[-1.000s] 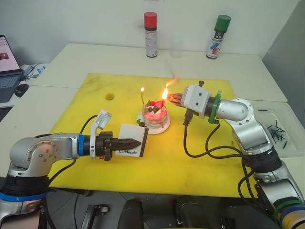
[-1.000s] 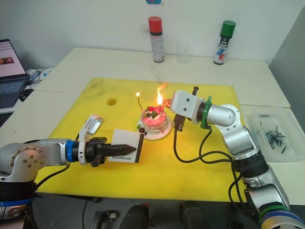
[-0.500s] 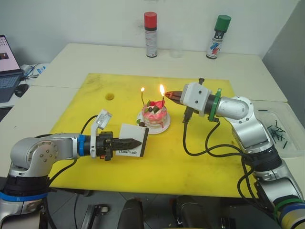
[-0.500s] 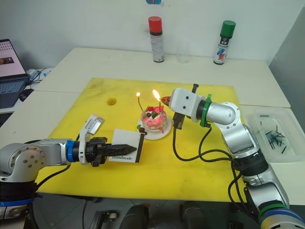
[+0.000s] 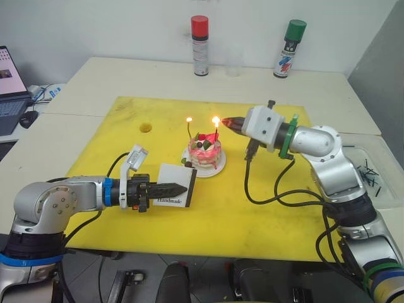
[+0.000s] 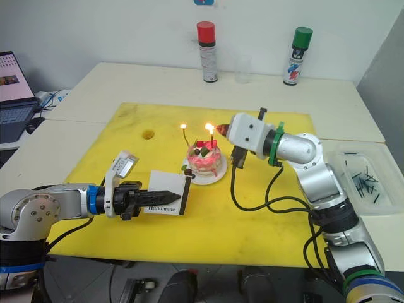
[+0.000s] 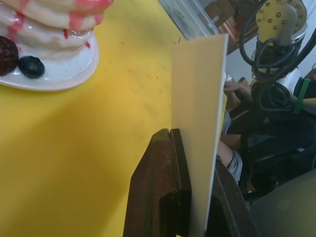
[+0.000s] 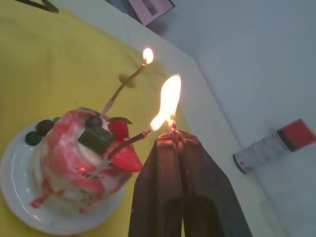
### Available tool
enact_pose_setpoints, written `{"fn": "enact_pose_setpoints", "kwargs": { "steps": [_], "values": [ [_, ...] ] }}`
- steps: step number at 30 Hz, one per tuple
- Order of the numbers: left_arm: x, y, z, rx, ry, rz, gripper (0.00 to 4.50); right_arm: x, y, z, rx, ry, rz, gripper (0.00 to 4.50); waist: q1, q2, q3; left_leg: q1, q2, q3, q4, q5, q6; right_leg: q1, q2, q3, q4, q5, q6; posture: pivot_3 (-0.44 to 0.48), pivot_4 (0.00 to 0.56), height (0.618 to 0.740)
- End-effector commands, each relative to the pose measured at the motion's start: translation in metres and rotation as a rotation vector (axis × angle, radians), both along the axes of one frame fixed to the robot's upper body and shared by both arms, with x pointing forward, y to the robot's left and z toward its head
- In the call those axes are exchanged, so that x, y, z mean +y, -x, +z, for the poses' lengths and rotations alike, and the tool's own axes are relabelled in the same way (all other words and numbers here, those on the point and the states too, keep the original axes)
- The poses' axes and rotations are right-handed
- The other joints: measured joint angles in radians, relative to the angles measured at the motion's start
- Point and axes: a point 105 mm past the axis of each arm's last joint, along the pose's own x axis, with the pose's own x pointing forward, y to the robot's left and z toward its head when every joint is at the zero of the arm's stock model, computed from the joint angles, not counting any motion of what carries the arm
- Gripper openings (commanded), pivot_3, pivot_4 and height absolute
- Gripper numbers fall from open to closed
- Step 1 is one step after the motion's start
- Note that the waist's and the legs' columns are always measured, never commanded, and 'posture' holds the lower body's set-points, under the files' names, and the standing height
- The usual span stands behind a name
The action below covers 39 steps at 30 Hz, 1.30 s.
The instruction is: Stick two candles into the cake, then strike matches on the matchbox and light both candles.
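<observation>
The pink-and-white cake (image 5: 204, 151) sits on its white plate (image 5: 216, 167) in the middle of the yellow mat. Two thin candles stand in it, the left candle (image 8: 122, 87) and the right candle (image 8: 129, 141), and both burn. My right gripper (image 5: 225, 120) hovers just right of the right candle's flame. It is shut on a match stub (image 8: 172, 130) that still burns at its tips. In front of the cake, my left gripper (image 5: 182, 187) is shut on the white matchbox (image 5: 172, 175), holding it upright on edge (image 7: 200, 89).
A red-capped spray can (image 5: 199, 45), a clear glass (image 5: 234, 64) and a green-capped can (image 5: 290, 48) stand at the table's far edge. A clear bin (image 5: 371, 173) of dark matches lies at the right. A laptop (image 5: 9, 88) sits at the far left.
The large flare at the right candle has shrunk to a small steady flame. My right gripper has moved slightly up. The left arm holds still.
</observation>
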Motion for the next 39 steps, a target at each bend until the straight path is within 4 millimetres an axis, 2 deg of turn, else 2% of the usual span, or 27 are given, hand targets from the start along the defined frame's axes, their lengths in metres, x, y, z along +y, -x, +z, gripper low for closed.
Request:
{"fn": "enact_pose_setpoints", "kwargs": {
  "steps": [1,3,9,14,16,21,26,28,29,30,32,34,37,39],
  "values": [
    [-0.002,0.0,0.006,-0.032,0.017,-0.016,0.0,-0.025,0.006,0.031,-0.069,-0.075,-0.075,0.01,0.0,0.0,0.0,0.0,0.0,0.0,0.0,0.0,0.0,0.0,0.0,0.0,0.0,0.0,0.0,0.0,0.15,0.684],
    [-0.003,0.001,0.005,-0.028,0.022,-0.02,0.0,-0.043,0.006,0.036,-0.057,-0.098,-0.145,0.01,0.001,0.0,0.0,0.0,0.0,0.0,0.0,0.0,0.0,0.0,0.0,0.0,0.0,0.0,0.0,0.0,0.15,0.684],
    [-0.005,0.001,0.002,-0.014,0.035,-0.023,0.0,-0.136,0.01,0.033,0.031,-0.147,-0.497,0.01,0.014,0.0,0.0,0.0,0.0,0.0,0.0,0.0,0.0,0.0,0.0,0.0,0.0,-0.001,-0.001,0.0,0.15,0.684],
    [-0.013,0.0,-0.004,0.002,0.055,-0.027,0.0,-0.221,0.023,0.003,0.178,-0.234,-0.86,0.01,0.016,0.0,0.0,0.0,0.0,0.001,-0.001,0.0,0.0,-0.001,0.0,0.001,0.0,-0.001,-0.001,0.0,0.15,0.684],
    [-0.016,0.002,-0.007,0.011,0.06,-0.032,0.0,-0.244,0.027,-0.011,0.24,-0.271,-0.963,0.01,0.014,0.001,0.0,0.0,0.0,0.001,0.0,0.0,0.0,-0.001,0.0,0.002,0.0,-0.001,-0.001,0.0,0.15,0.684],
    [-0.019,0.005,-0.01,0.026,0.07,-0.033,0.0,-0.277,0.028,-0.053,0.401,-0.291,-1.112,0.01,-0.006,0.001,0.0,0.0,0.0,0.003,0.0,0.0,0.0,-0.001,0.0,0.004,0.0,-0.001,-0.001,0.0,0.15,0.684],
    [-0.019,0.008,-0.011,0.028,0.066,-0.019,0.0,-0.306,0.02,-0.078,0.499,-0.381,-1.268,0.01,-0.013,0.001,0.0,0.001,0.0,0.005,0.001,0.0,0.0,-0.001,0.0,0.006,0.0,-0.001,-0.001,0.0,0.15,0.684],
    [-0.02,0.009,-0.011,0.028,0.065,-0.013,0.0,-0.31,0.017,-0.081,0.521,-0.422,-1.292,0.01,-0.012,0.001,0.0,0.001,0.0,0.005,0.001,0.0,0.0,-0.001,0.0,0.006,0.0,0.0,0.0,0.0,0.15,0.684],
    [-0.02,0.009,-0.011,0.028,0.065,-0.011,0.0,-0.31,0.015,-0.081,0.53,-0.44,-1.292,0.41,-0.012,0.001,0.001,0.001,0.0,0.005,0.001,0.0,0.0,-0.001,0.0,0.006,0.0,0.0,0.0,0.0,0.15,0.684],
    [-0.02,0.009,-0.011,0.028,0.065,-0.008,0.0,-0.309,0.013,-0.079,0.532,-0.463,-1.282,0.55,-0.012,0.001,0.001,0.001,0.0,0.006,0.001,0.0,0.0,-0.001,0.0,0.006,0.0,0.0,0.001,0.0,0.15,0.684],
    [-0.018,0.009,-0.009,0.03,0.072,0.008,0.0,-0.304,0.009,-0.068,0.504,-0.51,-1.256,1.15,-0.013,0.002,0.001,0.001,0.0,0.006,0.001,0.0,0.0,-0.001,0.0,0.006,0.0,0.002,0.004,0.0,0.15,0.684],
    [-0.017,0.01,-0.008,0.031,0.073,0.014,0.0,-0.302,0.013,-0.057,0.471,-0.539,-1.241,1.91,-0.012,0.002,0.001,0.0,0.0,0.006,0.0,0.0,0.0,-0.001,0.0,0.006,0.0,0.002,0.004,0.0,0.15,0.684],
    [-0.017,0.012,-0.008,0.035,0.073,0.015,0.0,-0.301,0.021,-0.049,0.459,-0.564,-1.235,3.03,-0.01,0.002,0.001,0.0,0.0,0.006,0.0,0.0,0.0,-0.001,0.0,0.006,0.0,0.001,0.003,0.0,0.15,0.684],
    [-0.015,0.011,-0.006,0.039,0.071,0.024,0.0,-0.294,0.025,-0.036,0.411,-0.561,-1.185,3.77,-0.008,0.002,0.001,0.0,0.0,0.006,0.0,0.0,0.0,-0.001,0.0,0.006,-0.001,0.001,0.003,0.0,0.15,0.684]
  ]
}}
